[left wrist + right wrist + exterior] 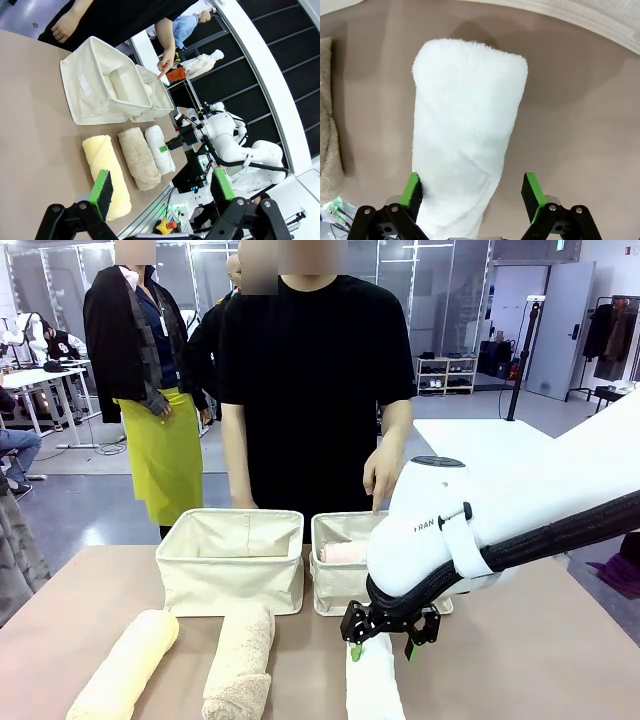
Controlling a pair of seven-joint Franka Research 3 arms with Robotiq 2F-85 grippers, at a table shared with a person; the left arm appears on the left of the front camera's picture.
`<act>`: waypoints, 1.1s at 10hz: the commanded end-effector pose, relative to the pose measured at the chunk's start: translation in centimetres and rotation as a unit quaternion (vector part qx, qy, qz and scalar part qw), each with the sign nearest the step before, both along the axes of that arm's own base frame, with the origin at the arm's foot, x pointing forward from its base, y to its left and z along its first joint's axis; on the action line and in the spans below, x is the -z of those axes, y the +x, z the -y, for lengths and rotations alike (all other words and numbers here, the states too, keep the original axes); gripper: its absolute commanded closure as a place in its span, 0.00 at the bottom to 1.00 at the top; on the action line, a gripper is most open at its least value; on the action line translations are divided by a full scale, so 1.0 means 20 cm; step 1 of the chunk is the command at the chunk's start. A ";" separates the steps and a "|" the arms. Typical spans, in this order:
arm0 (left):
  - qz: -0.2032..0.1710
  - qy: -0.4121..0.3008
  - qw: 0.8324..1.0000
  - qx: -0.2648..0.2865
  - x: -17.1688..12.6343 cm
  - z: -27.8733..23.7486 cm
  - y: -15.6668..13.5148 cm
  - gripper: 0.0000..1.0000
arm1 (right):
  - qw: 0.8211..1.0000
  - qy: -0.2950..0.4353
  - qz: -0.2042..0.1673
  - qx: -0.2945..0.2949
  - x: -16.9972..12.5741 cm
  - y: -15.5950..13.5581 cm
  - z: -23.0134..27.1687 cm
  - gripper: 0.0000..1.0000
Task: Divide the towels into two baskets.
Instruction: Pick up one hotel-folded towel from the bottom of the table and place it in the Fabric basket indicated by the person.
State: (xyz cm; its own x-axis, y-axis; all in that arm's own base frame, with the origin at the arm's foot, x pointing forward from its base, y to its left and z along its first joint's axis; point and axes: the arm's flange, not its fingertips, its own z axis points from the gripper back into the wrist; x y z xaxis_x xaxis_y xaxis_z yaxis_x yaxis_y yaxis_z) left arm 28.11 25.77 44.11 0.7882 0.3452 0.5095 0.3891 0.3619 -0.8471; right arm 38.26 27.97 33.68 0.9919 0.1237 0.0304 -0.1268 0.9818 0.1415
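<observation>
Two cream baskets stand side by side mid-table, the left basket and the right basket. A pink towel lies in the right one. In front lie three rolled towels: yellow towel, beige towel and white towel. My right gripper is open and straddles the white towel, one pad against it. My left gripper hovers open above the table, holding nothing.
The person stands behind the baskets, one hand pointing a finger down at the right basket. My right arm's white body hangs over the right basket's near side. Bare table lies right of the white towel.
</observation>
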 end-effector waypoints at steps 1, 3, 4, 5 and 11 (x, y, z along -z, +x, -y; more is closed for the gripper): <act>0.007 -0.005 1.000 0.001 -0.01 -0.01 -0.02 0.00 | 1.000 -0.001 0.018 0.006 0.03 0.02 -0.06 0.00; 0.007 -0.005 1.000 0.001 -0.01 -0.01 -0.02 0.00 | 1.000 0.018 0.013 -0.015 0.03 0.02 -0.08 0.00; 0.007 -0.005 1.000 0.001 -0.01 -0.01 -0.02 0.00 | 0.998 0.042 0.005 -0.035 0.02 0.03 -0.09 0.00; 0.007 -0.005 1.000 0.001 -0.01 -0.01 -0.02 0.00 | 0.997 0.060 -0.002 -0.049 0.03 0.04 -0.07 0.08; 0.007 -0.005 1.000 0.001 -0.01 -0.01 -0.02 0.00 | 0.996 0.071 -0.022 -0.052 0.02 0.04 0.03 0.67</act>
